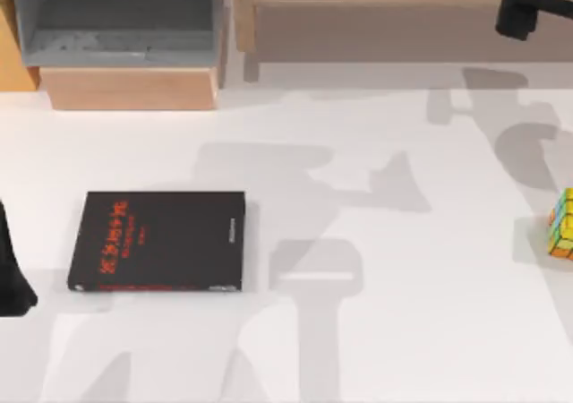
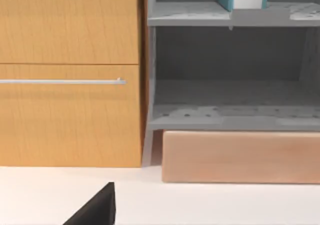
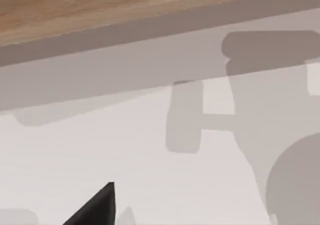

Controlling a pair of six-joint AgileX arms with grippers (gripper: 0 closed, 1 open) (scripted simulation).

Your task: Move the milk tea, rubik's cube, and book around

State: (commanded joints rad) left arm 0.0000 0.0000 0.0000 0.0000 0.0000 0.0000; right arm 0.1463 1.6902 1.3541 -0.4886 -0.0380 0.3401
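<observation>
White tabletop [image 1: 376, 349] spreads under the top view. On it the book [image 1: 159, 241] lies flat, black cover up with red characters, toward the left side. The cube [image 1: 562, 224] sits well apart from it at the right edge, partly cut off. My left arm [image 1: 13, 269] shows as a dark shape at the left edge just beside the book; my right arm [image 1: 528, 4] is at the upper right, over the long wooden shelf [image 1: 376, 9]. A grey open cabinet [image 1: 125, 18] stands at the upper left. I see no milk tea.

From the left wrist, I face a wooden drawer front [image 2: 70, 85] with a metal handle [image 2: 62, 81], next to the cabinet's grey shelves [image 2: 235, 115]. A dark tip of my left pincer [image 2: 97, 207] pokes in low; whether it is released or clenched I cannot tell.

From the right wrist, I see bare tabletop, arm shadows and the shelf's wooden edge [image 3: 125, 5]. A dark tip of my right pincer [image 3: 97, 207] shows, its state likewise beyond telling.

Nothing seems grasped yet, so I judge the task barely begun. The book is nearest my left arm; the next move calls for lowering onto its edge, since it lies thin and flat.
</observation>
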